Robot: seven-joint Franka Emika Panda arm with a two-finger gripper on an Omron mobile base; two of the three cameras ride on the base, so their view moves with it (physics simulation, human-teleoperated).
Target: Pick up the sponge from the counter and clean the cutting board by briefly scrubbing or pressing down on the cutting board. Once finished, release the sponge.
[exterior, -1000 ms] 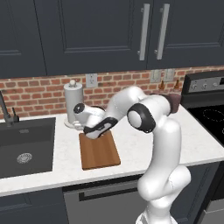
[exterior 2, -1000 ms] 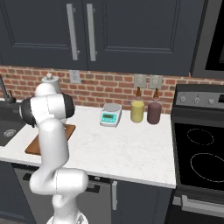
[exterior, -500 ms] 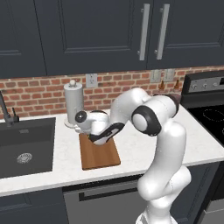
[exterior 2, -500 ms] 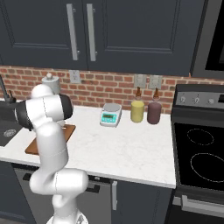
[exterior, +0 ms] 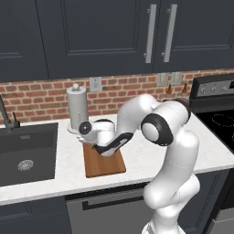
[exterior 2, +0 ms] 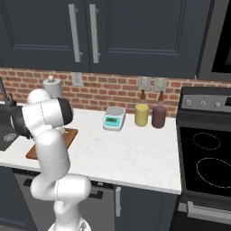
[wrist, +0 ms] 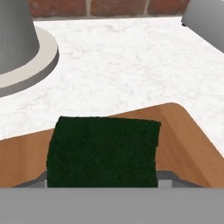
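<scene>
**Sponge in the pincer, over the board's far end**

My pincer (exterior: 97, 148) is about half closed, clamped on the sponge (wrist: 103, 151). In the hand view the dark green block sits low over the board (wrist: 188, 144), near its far corner, with white tabletop (wrist: 127, 61) beyond. I can't tell if it's touching the wood. I judge the sponge light, soft and springy, so it will squash under pressure; gripping the short sides mid-height seems right. The board looks stiff and flat, and may slide when scrubbed. A paper towel stand (exterior: 77, 109) is just behind.
</scene>
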